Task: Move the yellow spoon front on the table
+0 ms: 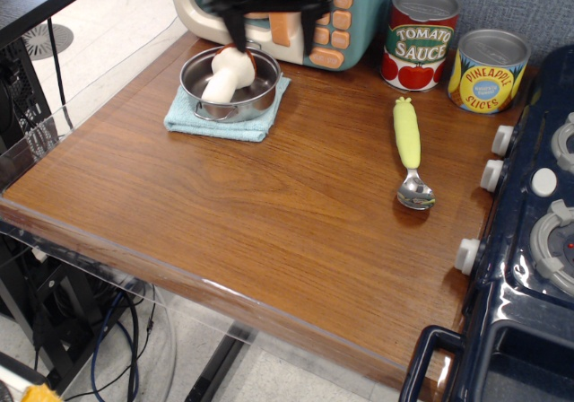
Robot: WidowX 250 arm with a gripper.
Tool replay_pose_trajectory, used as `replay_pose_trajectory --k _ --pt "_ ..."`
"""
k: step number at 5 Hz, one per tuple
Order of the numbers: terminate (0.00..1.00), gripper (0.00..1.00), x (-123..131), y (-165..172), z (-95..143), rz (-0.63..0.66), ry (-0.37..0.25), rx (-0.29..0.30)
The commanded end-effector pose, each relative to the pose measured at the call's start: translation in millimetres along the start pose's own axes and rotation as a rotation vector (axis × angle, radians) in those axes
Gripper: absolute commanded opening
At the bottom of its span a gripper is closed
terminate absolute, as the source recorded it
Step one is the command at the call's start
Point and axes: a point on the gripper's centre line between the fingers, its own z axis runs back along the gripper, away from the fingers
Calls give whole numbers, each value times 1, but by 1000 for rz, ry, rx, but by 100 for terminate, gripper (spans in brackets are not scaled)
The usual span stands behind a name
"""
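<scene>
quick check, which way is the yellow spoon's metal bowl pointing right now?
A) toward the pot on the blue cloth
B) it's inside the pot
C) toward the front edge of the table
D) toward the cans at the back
C: the yellow spoon lies flat on the table with its shiny bowl at the near end and its handle tip toward the tomato sauce can.
</scene>
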Motion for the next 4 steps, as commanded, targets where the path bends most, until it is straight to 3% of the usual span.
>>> replay_pose_trajectory --k 1,2,3,4 --pt "0 100 1 -57 3 15 22 -28" --pt "0 100 -4 -79 -21 21 45 -22" --pt "0 100 -10 -93 -52 16 77 21" --pt "0 100 -8 -106 -63 5 80 24"
